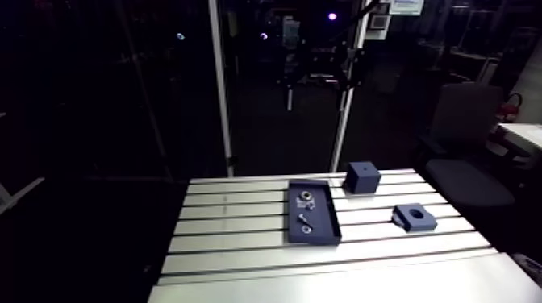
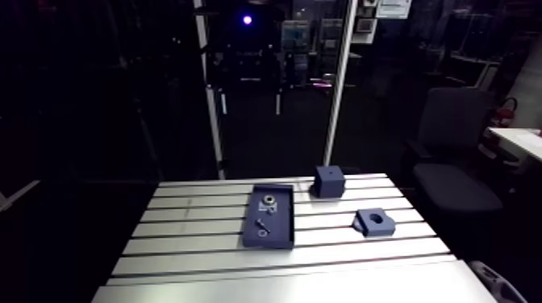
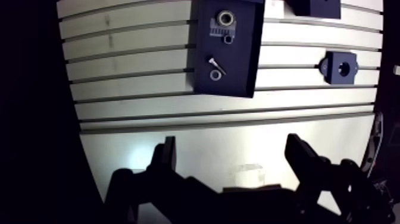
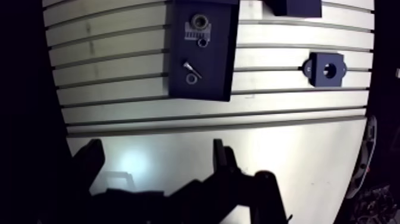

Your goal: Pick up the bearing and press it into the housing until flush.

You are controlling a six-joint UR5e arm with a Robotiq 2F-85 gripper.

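A dark blue tray [image 1: 320,235] lies across the slotted table and holds small metal parts. The largest is a silvery ring, the bearing [image 3: 225,18], at the tray's far end. The housing [image 3: 339,66], a flat blue block with a round hole, lies apart from the tray on its right in the arm view [image 1: 415,216]. My gripper [image 3: 232,146] hovers high over the plain near strip of the table, well short of the tray. Its two dark fingers [image 3: 167,156] stand wide apart with nothing between them. The arm views show the gripper.
A smaller ring [image 3: 228,39], a screw [image 3: 212,62] and a washer-like ring [image 3: 215,75] share the tray. A blue cube [image 1: 362,177] stands at the table's far edge behind the housing. An office chair [image 1: 472,153] stands off the table's right side.
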